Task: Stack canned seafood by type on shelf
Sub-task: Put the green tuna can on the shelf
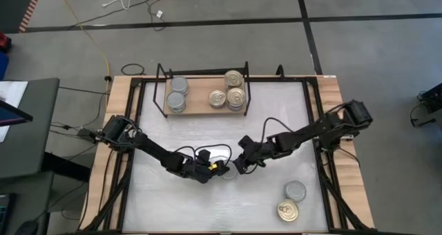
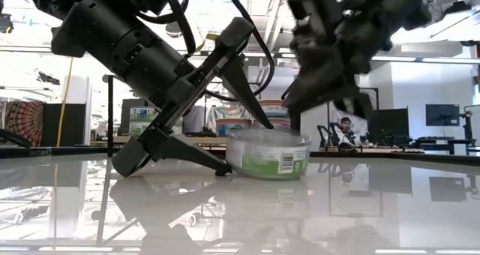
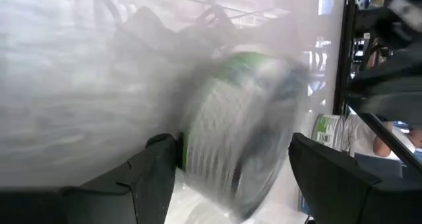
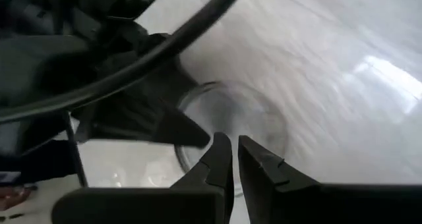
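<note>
I count five tins on the shelf point(image 1: 200, 102), three left; left gripper point(image 1: 219, 168) wide around one, right gripper point(image 1: 238, 167) nearly shut

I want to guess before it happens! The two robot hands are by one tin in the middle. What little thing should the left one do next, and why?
Probably close on the can. The left gripper has one finger on each side of it, with the can sitting flat on the white table. The right gripper hovers just above, fingers nearly together and holding nothing, so the lift likely falls to the left arm.
</note>
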Tool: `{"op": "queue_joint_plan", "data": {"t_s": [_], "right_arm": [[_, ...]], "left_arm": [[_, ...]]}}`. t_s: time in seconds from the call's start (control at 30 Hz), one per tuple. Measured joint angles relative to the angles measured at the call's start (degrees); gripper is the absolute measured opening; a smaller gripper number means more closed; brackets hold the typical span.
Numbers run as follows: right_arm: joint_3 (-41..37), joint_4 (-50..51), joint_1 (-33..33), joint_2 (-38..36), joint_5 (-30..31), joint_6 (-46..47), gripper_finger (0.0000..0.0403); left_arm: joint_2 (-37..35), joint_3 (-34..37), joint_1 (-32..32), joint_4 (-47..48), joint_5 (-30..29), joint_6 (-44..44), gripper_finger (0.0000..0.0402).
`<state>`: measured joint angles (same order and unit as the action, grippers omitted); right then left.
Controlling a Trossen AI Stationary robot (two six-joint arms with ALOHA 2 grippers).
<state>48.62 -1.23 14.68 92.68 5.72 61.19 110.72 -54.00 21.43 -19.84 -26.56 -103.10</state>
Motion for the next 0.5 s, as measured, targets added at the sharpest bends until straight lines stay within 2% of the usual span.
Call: {"op": "queue_joint_plan", "data": {"t_s": [0.17, 0.33, 0.5], "right_arm": [[0.0, 9.1, -0.6, -5.9, 1.1, -0.3, 0.0056], [0.0, 18.8, 0.2, -7.3, 2.1, 0.7, 0.0074], [-2.5, 20.3, 4.1, -7.1, 5.1, 3.3, 0.0082]], "left_arm": [[0.0, 0.0, 0.0, -0.1, -0.1, 0.0, 0.0275], [0.0, 0.0, 0.0, -0.1, 0.0, 0.1, 0.0275], [0.0, 0.0, 0.0, -0.1, 0.2, 0.4, 0.0275]]}}
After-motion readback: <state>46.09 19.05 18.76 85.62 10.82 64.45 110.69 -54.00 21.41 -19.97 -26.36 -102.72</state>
